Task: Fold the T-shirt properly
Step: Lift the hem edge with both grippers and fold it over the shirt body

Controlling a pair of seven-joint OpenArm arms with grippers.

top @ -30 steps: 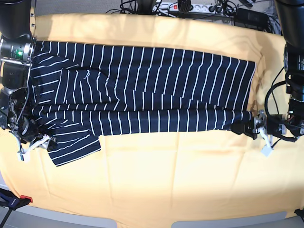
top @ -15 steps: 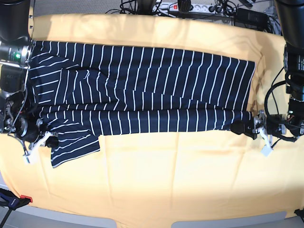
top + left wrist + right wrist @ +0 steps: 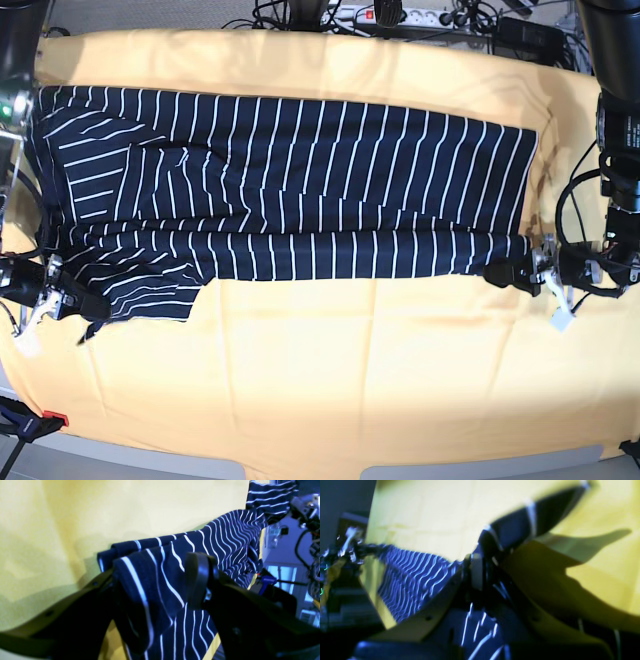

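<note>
Since a second ago the right gripper [image 3: 88, 305] has closed on the fabric and risen, lifting the edge it holds; the left gripper [image 3: 500, 272] holds its place. The right pinches the near edge of the T-shirt [image 3: 290, 195] and the left is part open around it, the fabric stretched between them over the yellow cloth [image 3: 330, 380]. Soft, limp fabric, best gripped at doubled hems. Only the left wrist view shows bunched folds between its fingers [image 3: 197, 580]; the right wrist view is blurred.

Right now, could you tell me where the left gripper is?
In the base view, the left gripper is at the right side, part open around the T-shirt at its lower right corner, over the yellow cloth.
</note>
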